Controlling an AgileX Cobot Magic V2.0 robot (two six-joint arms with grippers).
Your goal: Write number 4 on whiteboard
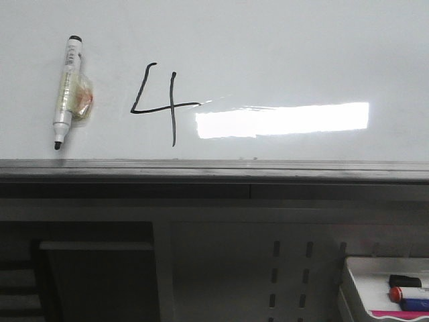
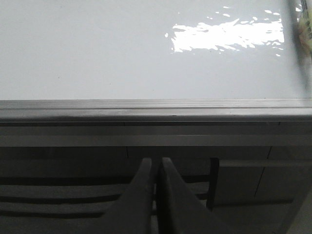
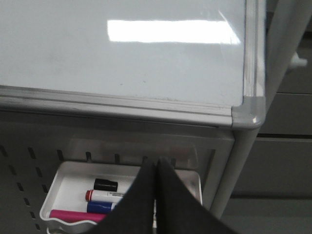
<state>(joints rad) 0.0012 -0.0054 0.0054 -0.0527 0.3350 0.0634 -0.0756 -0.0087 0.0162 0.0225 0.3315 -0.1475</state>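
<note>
A black hand-drawn number 4 (image 1: 159,102) stands on the glossy whiteboard (image 1: 281,47) in the front view, left of a bright light reflection. A white marker (image 1: 66,91) with a black tip lies on the board to the left of the 4, tip toward the grey edge rail (image 1: 214,169). Neither gripper shows in the front view. My left gripper (image 2: 155,163) is shut and empty, below the board's rail (image 2: 146,108). My right gripper (image 3: 157,163) is shut and empty, below the board's right corner (image 3: 247,114). The 4 does not show in either wrist view.
A white tray (image 3: 53,195) hangs on the grey perforated panel (image 1: 288,268) below the board at the right, holding a black cap (image 3: 106,185), a red-capped marker (image 3: 105,195), a blue marker (image 3: 100,206) and a pink item (image 3: 73,215). A grey frame post (image 3: 243,161) stands by the corner.
</note>
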